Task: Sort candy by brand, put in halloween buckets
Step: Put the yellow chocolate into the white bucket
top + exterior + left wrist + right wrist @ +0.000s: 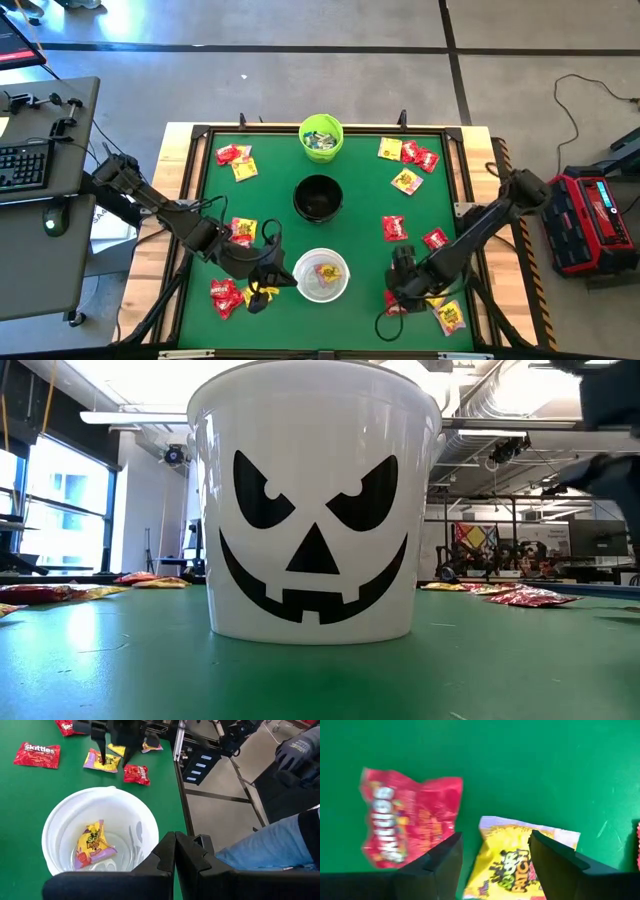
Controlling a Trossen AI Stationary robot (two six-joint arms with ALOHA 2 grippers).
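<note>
Now you have the right gripper [495, 852] low over the near right corner of the mat, jaws spread wide and holding nothing, with a yellow packet [512, 865] lying flat between the fingers and a red packet [405, 822] just beside it. To do this pick well, come straight down so one finger lands on each side of the yellow one only; the red one sits near the outer finger [437, 865], so keep that finger off its edge or you may drag both. Pinch at the packet's middle, then carry it to the white bucket [321, 276], which already holds a yellow packet.

Your left gripper [175, 857] hangs shut and empty above that bucket's rim, so it may crowd your drop; I'd move it aside first.

Readable print: the red packet says "Skittles", as does another red one [36, 754] in the left wrist view; the yellow one reads "Sour Patch". The green bucket [321, 136] and black bucket [318, 197] stand farther back in the same line
</note>
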